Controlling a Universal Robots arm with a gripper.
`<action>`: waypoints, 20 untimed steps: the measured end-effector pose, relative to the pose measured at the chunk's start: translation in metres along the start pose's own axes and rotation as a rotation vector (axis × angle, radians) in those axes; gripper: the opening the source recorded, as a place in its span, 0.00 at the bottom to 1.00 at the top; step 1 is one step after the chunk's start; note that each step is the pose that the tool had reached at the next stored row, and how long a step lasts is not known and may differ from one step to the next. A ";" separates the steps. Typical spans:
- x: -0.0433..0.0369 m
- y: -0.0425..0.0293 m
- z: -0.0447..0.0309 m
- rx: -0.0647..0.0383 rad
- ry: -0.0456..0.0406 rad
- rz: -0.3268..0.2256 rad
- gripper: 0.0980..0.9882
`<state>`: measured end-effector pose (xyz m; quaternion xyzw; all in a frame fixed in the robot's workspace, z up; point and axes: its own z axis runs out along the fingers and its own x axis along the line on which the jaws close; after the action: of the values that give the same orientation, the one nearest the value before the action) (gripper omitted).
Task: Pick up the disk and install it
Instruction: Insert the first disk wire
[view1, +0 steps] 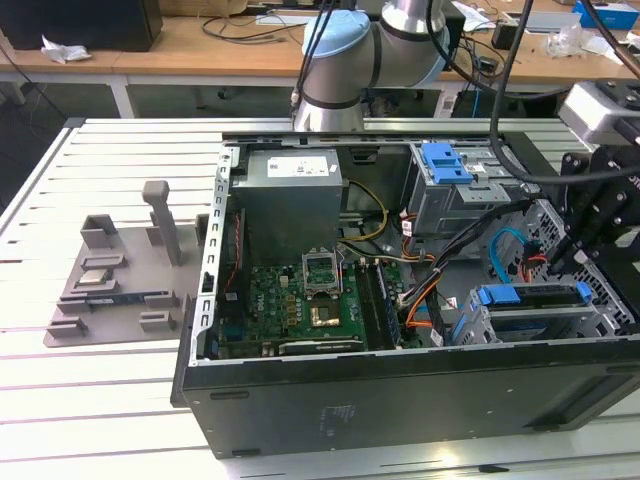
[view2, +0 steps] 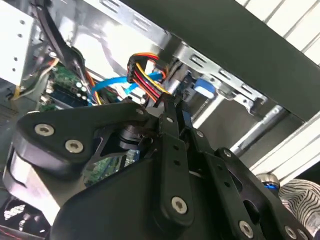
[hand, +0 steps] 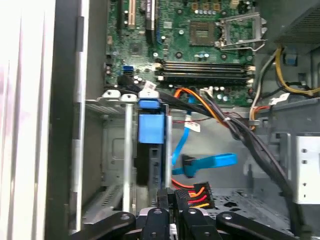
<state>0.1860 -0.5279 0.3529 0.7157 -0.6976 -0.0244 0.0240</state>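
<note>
The disk (view1: 533, 312) is sitting in the case's (view1: 400, 400) drive cage, blue rail up. The pincer (hand: 171, 200) is hovering at its rear end, fingers together, empty. To seat it well, I judge it should be pushing straight along the bay, clear of the cables (hand: 197, 192).

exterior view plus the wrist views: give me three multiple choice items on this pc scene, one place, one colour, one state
1. In the exterior view, where is the disk?
A. In the drive cage at the exterior view's right
B. On the grey fixture outside the case
C. On top of the power supply

2. In the first wrist view, what colour is the flat data cable lying loose beside the cage?
A. Green
B. White
C. Blue

3. In what state is the cpu socket on the motherboard?
A. Under a fan cooler
B. Bare, with no cooler on it
C. Buried under cables

Answers: 1 A, the disk's blue rails sit between the cage walls; 2 C, the ribbon and its plug are plainly blue; 3 B, the socket's square shows uncovered.
</note>
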 end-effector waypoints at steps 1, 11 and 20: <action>0.0007 0.0000 0.0013 0.000 0.0000 0.000 0.08; 0.0066 0.0023 0.0099 0.000 0.0004 0.000 0.08; 0.0069 0.0039 0.0169 0.000 0.0007 0.000 0.08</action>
<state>0.1812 -0.5349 0.3363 0.7156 -0.6976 -0.0241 0.0243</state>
